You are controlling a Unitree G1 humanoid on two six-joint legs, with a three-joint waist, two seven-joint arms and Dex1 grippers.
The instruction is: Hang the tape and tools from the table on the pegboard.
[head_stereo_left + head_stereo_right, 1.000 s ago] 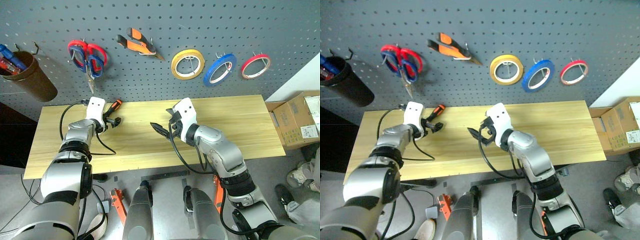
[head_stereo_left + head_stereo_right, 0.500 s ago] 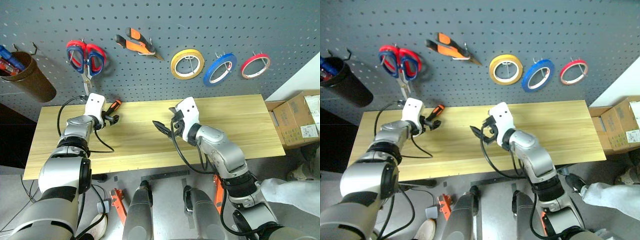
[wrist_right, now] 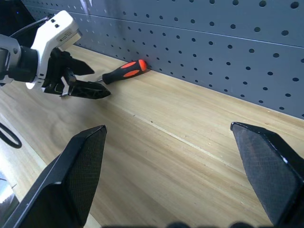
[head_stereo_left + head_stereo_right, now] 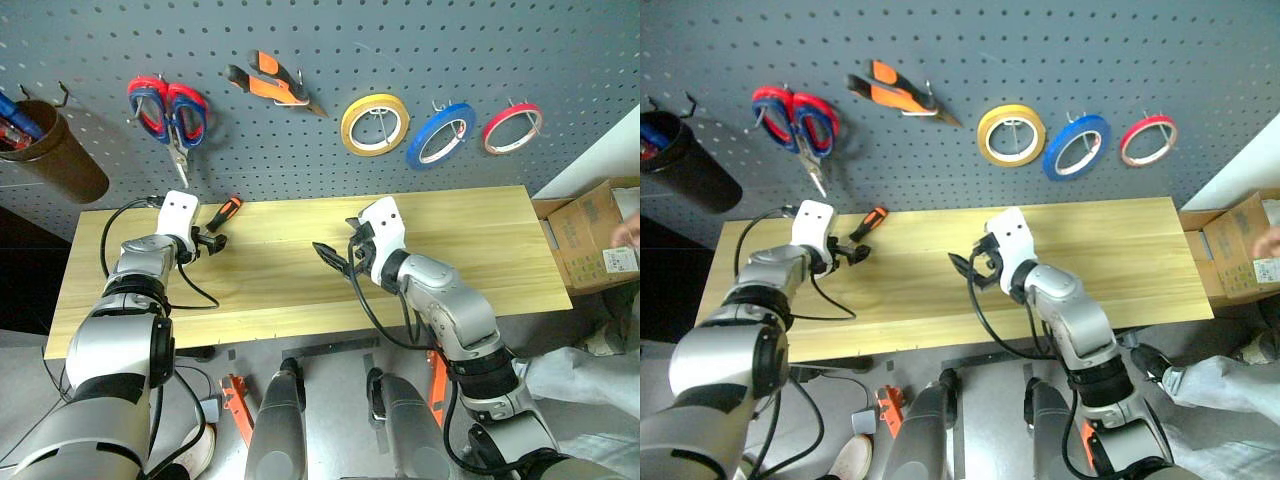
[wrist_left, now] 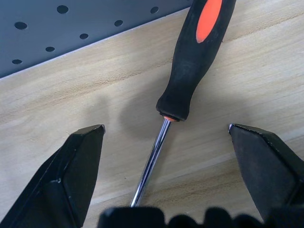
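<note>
An orange-and-black screwdriver [image 5: 194,61] lies on the table [image 4: 470,230] at the back left, close to the pegboard [image 4: 330,40]. My left gripper [image 5: 165,128] is open and low over the wood, with its fingers on either side of the screwdriver's metal shaft and not closed on it. My right gripper [image 4: 335,258] is open and empty over the middle of the table, pointing left. On the pegboard hang the blue tape [image 4: 440,135], the orange-and-black pliers [image 4: 272,85] and red-and-blue-handled scissors [image 4: 187,104].
A yellow roll [image 4: 374,124] and a red roll [image 4: 510,128] hang beside the blue tape. A brown cup [image 4: 50,155] holding pens hangs at the far left. A cardboard box [image 4: 590,235] stands past the table's right end, with a person's hand [image 4: 628,232] over it.
My left gripper has drawn back slightly to the left along the screwdriver. The right gripper has moved slightly to the right. A person is still in view at the right edge.
</note>
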